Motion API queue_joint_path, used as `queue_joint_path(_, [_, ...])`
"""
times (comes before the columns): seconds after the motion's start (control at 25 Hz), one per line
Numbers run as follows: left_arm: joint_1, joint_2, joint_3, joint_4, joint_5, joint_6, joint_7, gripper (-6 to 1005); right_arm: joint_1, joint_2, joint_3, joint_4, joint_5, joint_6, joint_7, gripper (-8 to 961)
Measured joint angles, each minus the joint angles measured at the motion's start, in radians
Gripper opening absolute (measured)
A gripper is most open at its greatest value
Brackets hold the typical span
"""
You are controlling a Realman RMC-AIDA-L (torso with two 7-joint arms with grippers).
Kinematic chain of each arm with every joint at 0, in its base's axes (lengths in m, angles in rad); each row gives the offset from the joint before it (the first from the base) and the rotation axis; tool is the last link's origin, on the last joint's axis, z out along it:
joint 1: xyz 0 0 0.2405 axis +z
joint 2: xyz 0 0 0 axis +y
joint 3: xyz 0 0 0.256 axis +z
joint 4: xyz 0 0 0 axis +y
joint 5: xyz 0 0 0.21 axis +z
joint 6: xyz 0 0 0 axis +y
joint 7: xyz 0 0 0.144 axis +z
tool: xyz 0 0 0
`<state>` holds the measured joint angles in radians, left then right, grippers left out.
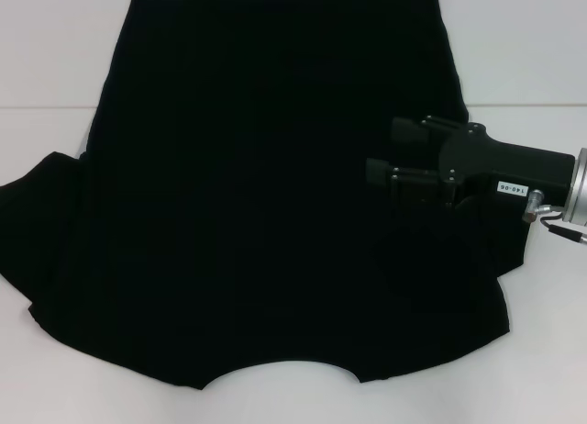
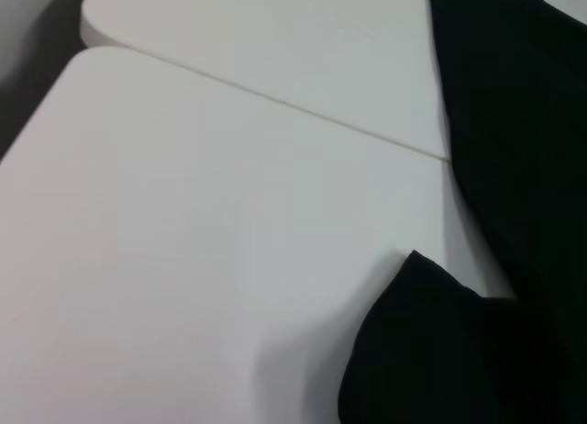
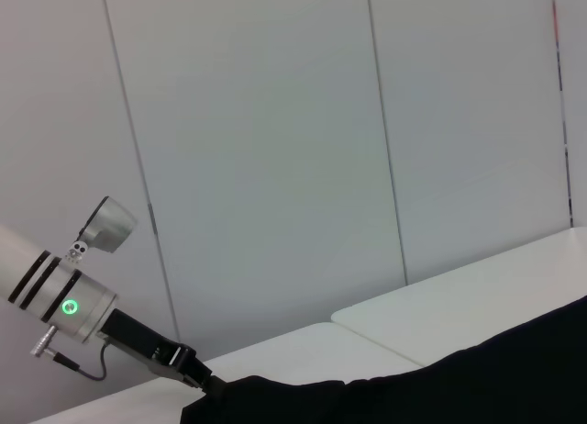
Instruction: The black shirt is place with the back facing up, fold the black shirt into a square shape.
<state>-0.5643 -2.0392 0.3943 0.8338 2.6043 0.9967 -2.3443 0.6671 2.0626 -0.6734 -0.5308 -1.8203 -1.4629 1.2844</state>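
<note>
Nearest to me, the neckline edge of the large plain black soft cloth short-sleeved shirt (image 1: 266,213) curves along the front of the white desk (image 1: 55,84), and from there the shirt spreads flat away toward the far edge, its hem running out of sight at the top of the head view. One sleeve fans out on the robot's left; no lettering shows. Over the shirt's right side, about where the other sleeve has been laid in, hangs the right gripper (image 1: 390,149), a rigid black unit reaching in from the right with its two jaws parted and nothing between them. The left gripper (image 3: 204,383) sits off at the shirt's left edge, seen only from across the desk in the right wrist view, and I cannot tell whether its jaws are apart or together. My worry is black on black: the right jaws could pinch two layers at once, or miss the cloth edge, and drag the whole shirt askew so the fold comes out lopsided rather than square.
</note>
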Motion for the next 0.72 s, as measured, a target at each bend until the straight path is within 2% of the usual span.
queue_joint_path(0.72, [0.02,-0.003,-0.036,0.002,0.0,-0.002,0.0,-1,-0.004,0.001,0.0,0.0,0.001,-0.001,0.004,883])
